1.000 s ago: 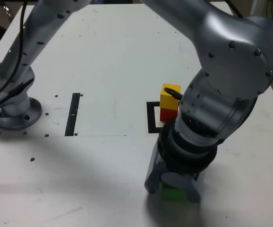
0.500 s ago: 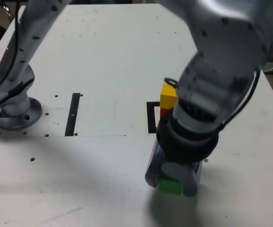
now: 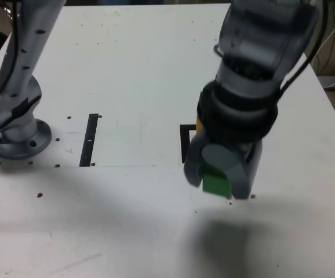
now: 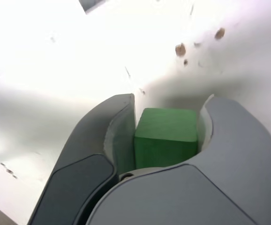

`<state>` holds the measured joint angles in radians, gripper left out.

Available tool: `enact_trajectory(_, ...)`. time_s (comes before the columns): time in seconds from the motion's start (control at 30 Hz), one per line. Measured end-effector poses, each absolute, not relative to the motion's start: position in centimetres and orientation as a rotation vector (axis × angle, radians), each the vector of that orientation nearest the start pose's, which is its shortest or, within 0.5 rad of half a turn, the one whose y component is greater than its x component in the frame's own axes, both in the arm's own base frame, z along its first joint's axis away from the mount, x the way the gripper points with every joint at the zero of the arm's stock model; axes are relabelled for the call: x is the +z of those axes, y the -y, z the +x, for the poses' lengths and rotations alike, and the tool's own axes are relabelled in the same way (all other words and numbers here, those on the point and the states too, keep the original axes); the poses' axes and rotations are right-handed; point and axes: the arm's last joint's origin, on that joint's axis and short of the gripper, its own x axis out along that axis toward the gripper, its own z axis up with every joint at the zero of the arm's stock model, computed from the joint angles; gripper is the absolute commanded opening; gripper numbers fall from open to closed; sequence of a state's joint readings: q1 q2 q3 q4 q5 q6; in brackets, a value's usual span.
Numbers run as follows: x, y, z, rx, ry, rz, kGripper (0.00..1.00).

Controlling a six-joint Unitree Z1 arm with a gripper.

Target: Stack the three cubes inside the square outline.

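The claw (image 3: 221, 174) is clenched on the green cube (image 3: 217, 185) and carries it clear of the tabletop (image 3: 133, 63), just in front of the square outline (image 3: 186, 142); the risk I judge is that the arm hides most of the outline, so a low or off-centre approach could knock over whatever stands there. That seems to be a yellow cube (image 3: 198, 123), of which only a sliver shows. The green cube (image 4: 166, 136) looks plain and matte with crisp edges, seated squarely between the jaws.
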<state>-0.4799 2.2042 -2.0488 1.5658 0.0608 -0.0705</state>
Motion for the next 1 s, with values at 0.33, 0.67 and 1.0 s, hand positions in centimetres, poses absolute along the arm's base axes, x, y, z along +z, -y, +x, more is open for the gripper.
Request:
enact_trajectory(0.33,30.8,10.9,37.7,-0.27,-1.692,0.412,0.05)
enact_trajectory(0.67,30.8,4.8,38.0,-0.245,-1.726,0.395,0.05)
enact_trajectory(1.0,30.5,3.3,38.2,-0.231,-1.738,0.382,0.05)
